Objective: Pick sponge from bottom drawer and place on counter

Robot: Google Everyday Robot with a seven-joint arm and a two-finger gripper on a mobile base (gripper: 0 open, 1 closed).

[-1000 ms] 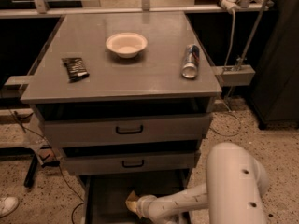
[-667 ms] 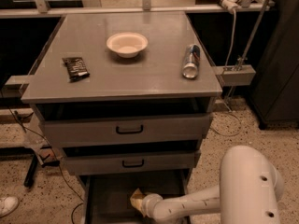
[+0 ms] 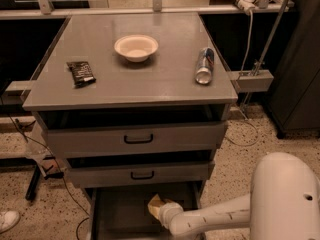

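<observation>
The sponge [image 3: 154, 202], small and yellow-tan, is in the open bottom drawer [image 3: 120, 215], near the middle of its opening, just under the front of the drawer above. My gripper [image 3: 161, 210] is at the end of the white arm [image 3: 210, 219] that reaches into the drawer from the right. It sits right against the sponge and is shut on it. The counter [image 3: 150, 81] is the broad grey top of the cabinet, well above the gripper.
On the counter are a white bowl [image 3: 136, 47], a dark snack packet [image 3: 81, 73] on the left and a can [image 3: 205, 65] lying on the right. Two shallower drawers [image 3: 138, 139] [image 3: 142, 174] stand slightly open above the bottom one. A dark cabinet [image 3: 300, 84] stands at the right.
The gripper and the sponge have moved together to the right and slightly up inside the bottom drawer. The arm's white body has shifted right.
</observation>
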